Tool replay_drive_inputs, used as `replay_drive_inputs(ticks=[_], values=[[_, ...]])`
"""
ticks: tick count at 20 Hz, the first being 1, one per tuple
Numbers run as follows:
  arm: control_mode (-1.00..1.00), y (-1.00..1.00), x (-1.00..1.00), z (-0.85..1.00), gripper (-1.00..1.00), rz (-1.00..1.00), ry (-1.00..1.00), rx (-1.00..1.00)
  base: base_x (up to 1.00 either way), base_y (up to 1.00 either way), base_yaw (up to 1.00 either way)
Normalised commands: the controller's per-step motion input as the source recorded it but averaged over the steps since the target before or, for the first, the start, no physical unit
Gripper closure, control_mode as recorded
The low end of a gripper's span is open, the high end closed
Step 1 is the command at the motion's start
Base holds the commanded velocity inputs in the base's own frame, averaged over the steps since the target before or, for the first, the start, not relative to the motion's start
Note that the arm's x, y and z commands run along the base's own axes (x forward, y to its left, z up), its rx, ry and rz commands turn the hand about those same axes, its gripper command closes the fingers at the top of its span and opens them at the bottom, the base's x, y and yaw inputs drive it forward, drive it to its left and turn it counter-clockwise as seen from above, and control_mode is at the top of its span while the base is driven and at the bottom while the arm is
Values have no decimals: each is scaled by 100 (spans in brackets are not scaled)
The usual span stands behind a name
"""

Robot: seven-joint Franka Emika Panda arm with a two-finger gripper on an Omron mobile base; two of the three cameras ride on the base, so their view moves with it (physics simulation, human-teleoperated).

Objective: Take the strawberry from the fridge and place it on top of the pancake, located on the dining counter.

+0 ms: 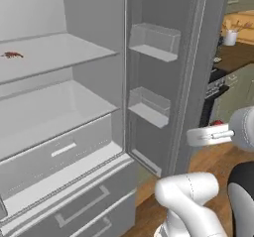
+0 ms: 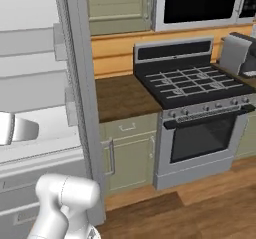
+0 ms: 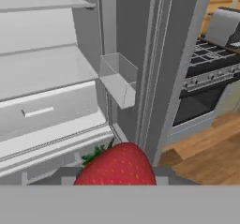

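The fridge [image 1: 59, 52] stands open, with white shelves and lower drawers in the left base view. Its right door [image 1: 163, 82] is swung out and carries clear bins. My gripper [image 1: 216, 127] hovers outside the fridge by that door's edge, shut on the strawberry [image 1: 217, 123]. In the hand view the strawberry [image 3: 117, 164] looms large and bright red at the bottom, with green leaves at its upper left, hiding the fingertips. The pancake and the dining counter are out of view.
A thin brownish-red scrap [image 1: 12, 55] lies on the upper fridge shelf. Right of the fridge are a dark worktop over green cabinets [image 2: 122, 95], a black gas stove [image 2: 195, 88] and a coffee machine. Wooden floor [image 2: 200, 208] spreads below.
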Motion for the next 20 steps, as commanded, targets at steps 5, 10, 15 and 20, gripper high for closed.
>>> replay_drive_inputs(ticks=[5,10,15,20], values=[[100,0,0,0,100,0,0,0,-64,-1,-78],[100,0,0,0,100,0,0,0,-70,0,-77],[100,0,0,0,100,0,0,0,-62,0,-81],[100,0,0,0,100,0,0,0,-79,0,-79]])
